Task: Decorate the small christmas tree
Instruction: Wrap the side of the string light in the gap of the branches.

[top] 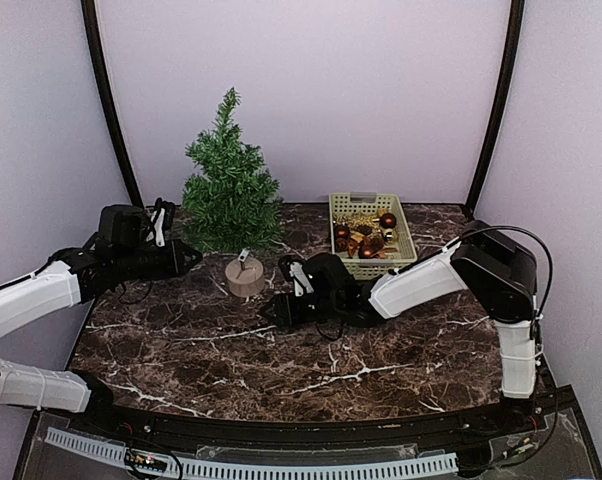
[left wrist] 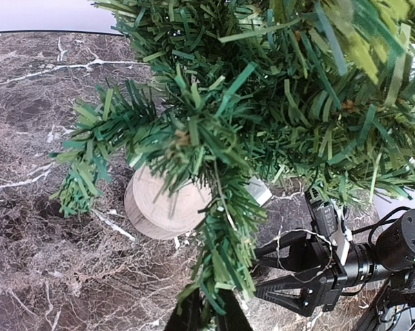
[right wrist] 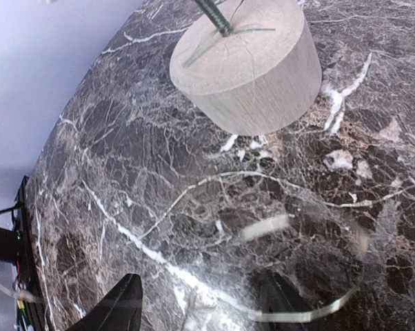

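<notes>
Small christmas tree [top: 231, 190] steadied, undecorated.
Your left gripper [left wrist: 209, 312] pinches a low branch, likely to stop tipping; your right gripper [top: 271, 310] lies spread and empty near its wooden base [top: 246, 279].

The top camera looked down from the near side over the whole table [top: 181, 350]. Both wrist cameras sat close, facing the base [right wrist: 249, 76] from opposite sides; all three shared it.
</notes>
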Controlling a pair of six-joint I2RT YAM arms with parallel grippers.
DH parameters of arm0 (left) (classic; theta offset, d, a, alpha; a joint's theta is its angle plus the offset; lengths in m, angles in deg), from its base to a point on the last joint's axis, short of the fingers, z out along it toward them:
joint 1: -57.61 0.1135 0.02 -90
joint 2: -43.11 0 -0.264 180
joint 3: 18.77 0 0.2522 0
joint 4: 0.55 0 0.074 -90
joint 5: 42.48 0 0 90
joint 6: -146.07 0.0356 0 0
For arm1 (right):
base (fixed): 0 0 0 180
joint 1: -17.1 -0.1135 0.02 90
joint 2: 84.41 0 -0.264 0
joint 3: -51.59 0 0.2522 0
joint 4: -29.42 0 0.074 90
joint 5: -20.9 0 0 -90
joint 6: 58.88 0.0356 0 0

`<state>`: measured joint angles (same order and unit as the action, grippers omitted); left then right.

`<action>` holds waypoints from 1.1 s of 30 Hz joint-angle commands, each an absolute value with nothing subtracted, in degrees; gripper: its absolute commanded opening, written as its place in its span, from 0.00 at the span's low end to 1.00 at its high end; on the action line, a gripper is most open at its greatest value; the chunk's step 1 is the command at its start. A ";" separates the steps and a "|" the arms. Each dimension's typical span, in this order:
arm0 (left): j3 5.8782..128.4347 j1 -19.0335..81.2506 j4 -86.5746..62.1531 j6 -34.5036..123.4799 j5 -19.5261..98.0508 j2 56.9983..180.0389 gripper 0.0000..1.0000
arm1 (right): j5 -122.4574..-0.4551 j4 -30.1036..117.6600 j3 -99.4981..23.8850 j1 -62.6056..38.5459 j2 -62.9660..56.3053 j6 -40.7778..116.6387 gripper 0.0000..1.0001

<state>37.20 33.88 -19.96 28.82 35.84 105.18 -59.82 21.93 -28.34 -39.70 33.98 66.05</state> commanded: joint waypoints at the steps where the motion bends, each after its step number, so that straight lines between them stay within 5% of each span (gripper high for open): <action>1: 38.01 34.31 -18.33 28.56 35.08 105.65 0.10 | -57.64 19.18 -32.03 -40.19 35.83 65.36 0.53; 6: 38.17 34.60 -19.45 28.56 37.38 105.29 0.09 | -60.31 18.26 -28.97 -39.72 32.68 65.56 0.00; 12: 38.67 37.18 -20.45 30.27 36.72 105.53 0.08 | -70.33 24.02 -20.37 -39.02 17.49 62.10 0.00; 19: 40.18 41.48 -20.43 33.52 34.11 107.90 0.11 | -77.79 40.10 -24.01 -39.06 5.12 53.83 0.00; 26: 46.03 41.70 -30.15 39.44 40.07 104.51 0.57 | -73.12 45.93 -28.09 -39.69 -0.23 46.90 0.00; 33: 52.29 41.66 -40.16 43.73 38.90 96.84 0.61 | -69.37 46.25 -29.48 -41.03 -1.87 44.08 0.00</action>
